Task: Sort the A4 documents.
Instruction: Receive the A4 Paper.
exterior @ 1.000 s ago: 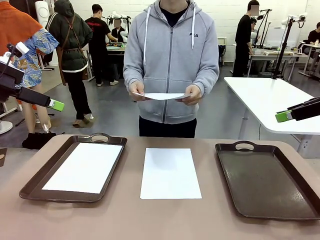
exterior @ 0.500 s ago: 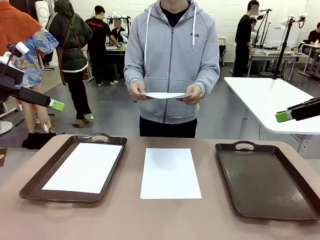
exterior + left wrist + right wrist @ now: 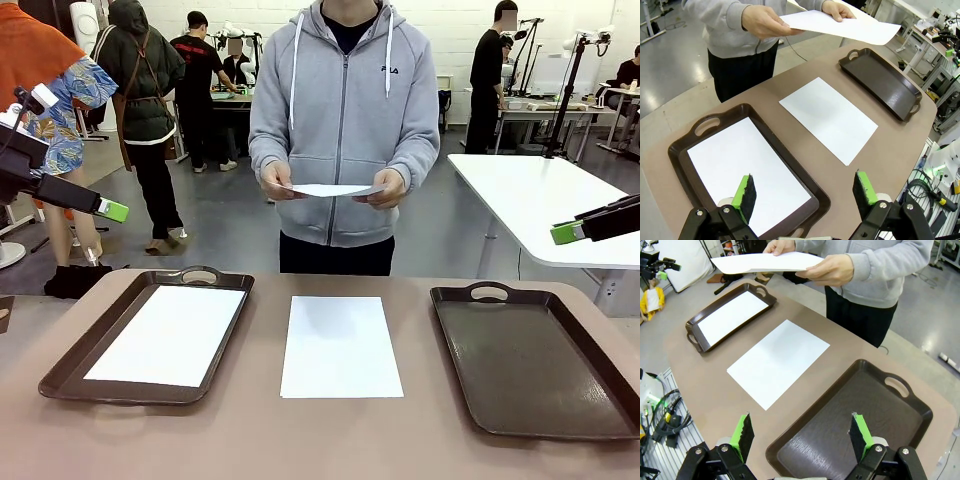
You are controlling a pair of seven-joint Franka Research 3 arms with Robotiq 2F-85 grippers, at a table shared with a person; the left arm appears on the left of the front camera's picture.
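Note:
One white A4 sheet (image 3: pixel 342 346) lies flat on the brown table between two dark trays. Another sheet (image 3: pixel 168 335) rests inside the left tray (image 3: pixel 70 360). The right tray (image 3: pixel 530 360) holds nothing. Across the table a person in a grey hoodie holds a third sheet (image 3: pixel 328 191) level in both hands. My left gripper (image 3: pixel 110 210) hangs open, high at the left edge, well above the table. My right gripper (image 3: pixel 565 233) hangs open, high at the right. In the left wrist view the open fingers (image 3: pixel 746 192) frame the left tray's sheet (image 3: pixel 747 172); in the right wrist view the fingers (image 3: pixel 858 434) stand over the right tray (image 3: pixel 850 430).
A white table (image 3: pixel 550 200) stands behind on the right. Other people stand at benches farther back. The brown table's front strip near me is bare. Cables and equipment lie on the floor beside the table (image 3: pixel 665 415).

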